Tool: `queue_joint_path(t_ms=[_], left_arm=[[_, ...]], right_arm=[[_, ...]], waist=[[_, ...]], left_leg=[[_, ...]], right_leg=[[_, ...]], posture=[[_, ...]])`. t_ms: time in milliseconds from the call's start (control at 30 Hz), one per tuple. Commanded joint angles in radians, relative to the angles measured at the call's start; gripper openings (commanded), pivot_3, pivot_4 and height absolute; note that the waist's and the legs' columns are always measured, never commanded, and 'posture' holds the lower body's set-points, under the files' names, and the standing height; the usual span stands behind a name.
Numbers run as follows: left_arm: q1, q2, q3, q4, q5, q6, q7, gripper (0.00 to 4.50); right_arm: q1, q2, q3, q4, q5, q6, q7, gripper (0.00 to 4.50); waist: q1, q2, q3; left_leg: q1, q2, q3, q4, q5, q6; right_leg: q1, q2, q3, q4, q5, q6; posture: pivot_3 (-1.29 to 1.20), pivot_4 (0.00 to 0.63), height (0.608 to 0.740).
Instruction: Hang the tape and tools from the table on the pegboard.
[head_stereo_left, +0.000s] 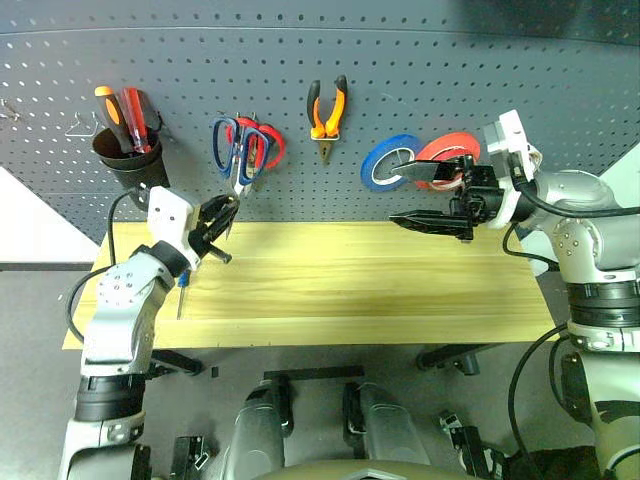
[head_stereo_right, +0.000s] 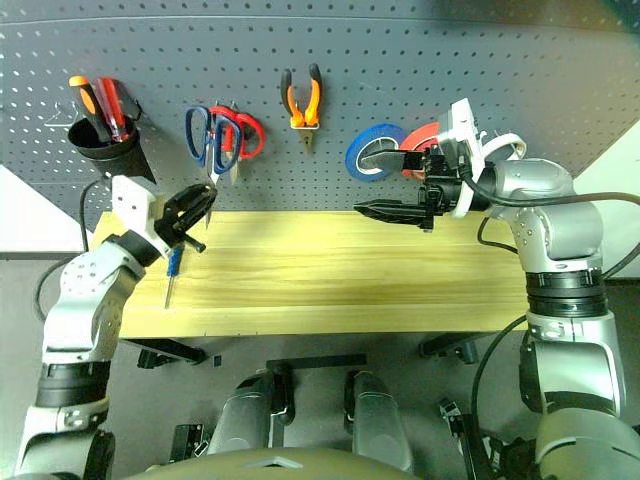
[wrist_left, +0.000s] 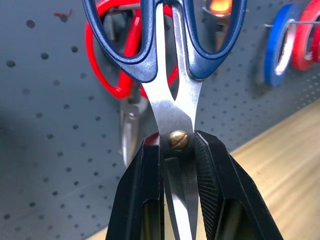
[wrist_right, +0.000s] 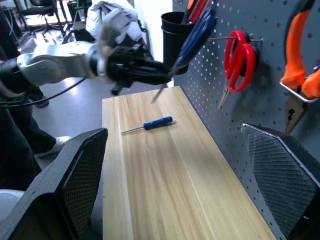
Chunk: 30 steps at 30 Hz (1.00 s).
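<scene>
The scissors (wrist_left: 172, 75) show glossy blue plastic handles, shiny steel blades and a brass screw; the table (wrist_right: 165, 170) is smooth pale wood.

- Left gripper (head_stereo_left: 222, 222): raised at the left, fingers clamped at the pivot of the blue-handled scissors (wrist_left: 172, 75).
- Right gripper (head_stereo_left: 425, 195): raised at the right, pointing leftward, fingers spread wide, holding nothing.

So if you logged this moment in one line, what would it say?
left gripper: shut on blue scissors, raised at pegboard | right gripper: open, empty | blue screwdriver: on table
</scene>
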Motion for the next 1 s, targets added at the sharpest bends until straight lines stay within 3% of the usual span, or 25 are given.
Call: queue_joint_path(t_ms=[33, 400, 833, 1000], left_arm=[[-0.048, 0.008, -0.028, 0.026, 0.034, -0.063, -0.003, 0.52], [-0.140, -0.053, -0.086, 0.143, 0.071, -0.103, 0.028, 0.52], [0.065, -0.079, -0.079, -0.126, 0.094, -0.133, 0.101, 0.52], [0.089, -0.071, -0.078, -0.127, 0.102, -0.110, 0.125, 0.52]], right_arm=[[-0.034, -0.008, -0.029, -0.008, 0.029, 0.000, 0.004, 4.50], [-0.070, -0.007, -0.029, -0.003, 0.042, 0.007, -0.005, 4.50], [-0.056, -0.017, -0.020, -0.010, 0.030, -0.008, 0.005, 4.50], [-0.066, -0.006, -0.007, 0.009, 0.018, -0.024, 0.008, 4.50]], waist=[[-0.001, 0.000, -0.001], [0.000, 0.001, -0.012], [-0.002, 0.002, -0.014], [0.000, 0.005, -0.018]], left_leg=[[0.000, 0.000, 0.000, 0.000, 0.000, 0.000], [0.000, 0.000, 0.000, 0.011, -0.002, 0.003], [0.000, 0.000, 0.000, 0.012, -0.002, 0.004], [0.001, 0.000, 0.000, 0.011, -0.002, 0.004]], right_leg=[[0.000, 0.000, 0.000, 0.000, 0.000, 0.000], [0.000, -0.002, 0.000, 0.013, -0.001, 0.001], [0.000, -0.003, 0.001, 0.014, -0.001, 0.001], [0.000, -0.002, 0.001, 0.014, -0.001, 0.001]], posture=[[-0.06, 0.102, 0.730], [-0.08, 0.097, 0.730], [-0.07, 0.100, 0.730], [-0.06, 0.097, 0.730]])
